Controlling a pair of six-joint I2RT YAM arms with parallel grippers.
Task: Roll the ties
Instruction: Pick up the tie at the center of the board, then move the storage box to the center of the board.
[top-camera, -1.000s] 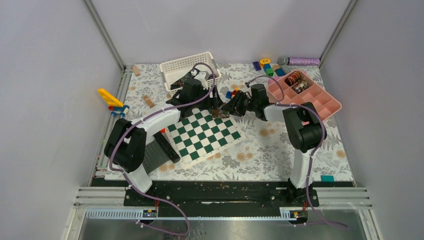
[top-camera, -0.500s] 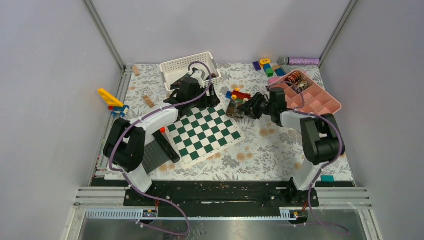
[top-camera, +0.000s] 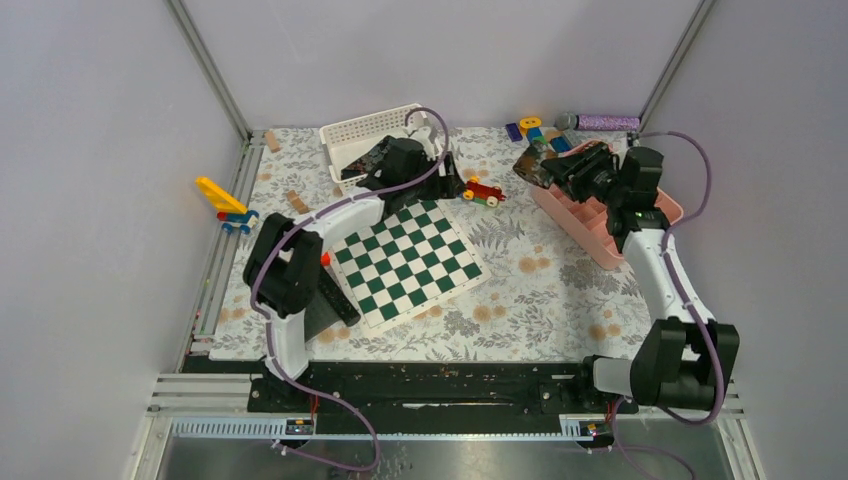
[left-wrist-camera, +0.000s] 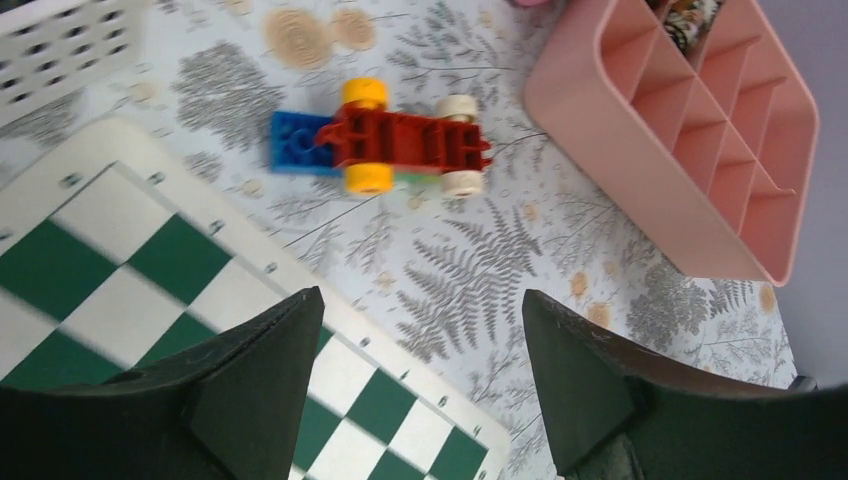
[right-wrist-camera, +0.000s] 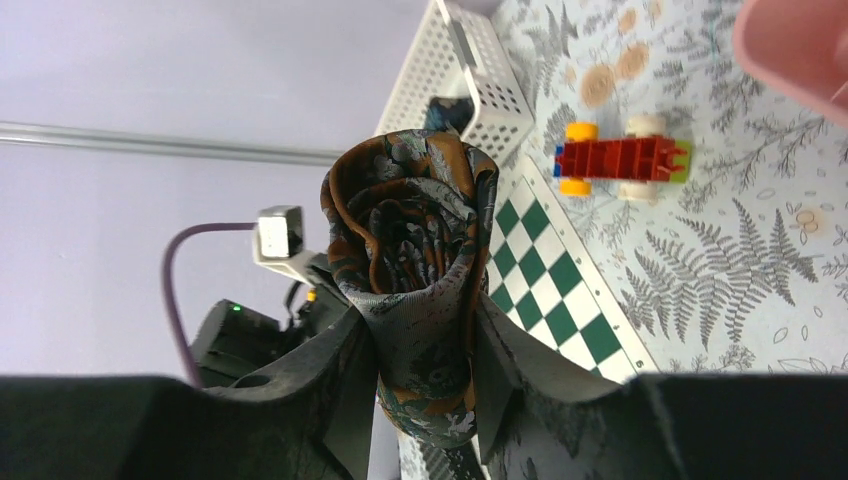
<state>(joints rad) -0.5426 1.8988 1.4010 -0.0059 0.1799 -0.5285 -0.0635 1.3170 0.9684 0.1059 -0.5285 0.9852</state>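
- Right wrist view is filled by the rolled tie (right-wrist-camera: 415, 250), a brown-rust coil seen end-on; my right tool (right-wrist-camera: 420, 400) is clamped on its lower half, one finger each side
- From the top view the rolled tie (top-camera: 530, 165) hangs in the air at the far left corner of the pink tray (top-camera: 585, 232), clear of the worktop (top-camera: 540, 300), so I judge the step in hand is setting it into a compartment
- Its spiral looks slack in the middle while the fingers pin the outer wrap; I'd leave the squeeze as it is, since a harder one may crush the coil oval and a lighter one may let the wrap spring
- I'd pick a free compartment near the finished coil (left-wrist-camera: 690, 15) that shows in an end compartment of the tray in the left wrist view, and come down straight over it rather than sliding across the dividers
- Best to lower until walls stand on both sides of the coil before I part the fingers, so the walls take over holding it shut; then open only a little and lift straight up so no layer gets dragged out
- My left tool (left-wrist-camera: 420, 400) stands wide open with nothing between its fingers, over the far right edge of the chessboard (left-wrist-camera: 150, 290) near the toy car (left-wrist-camera: 400, 150); it is well apart from the tray and I'd keep it clear
- Dark fabric (top-camera: 365, 158) lies in the white basket (top-camera: 345, 132) far left, probably the next tie to roll
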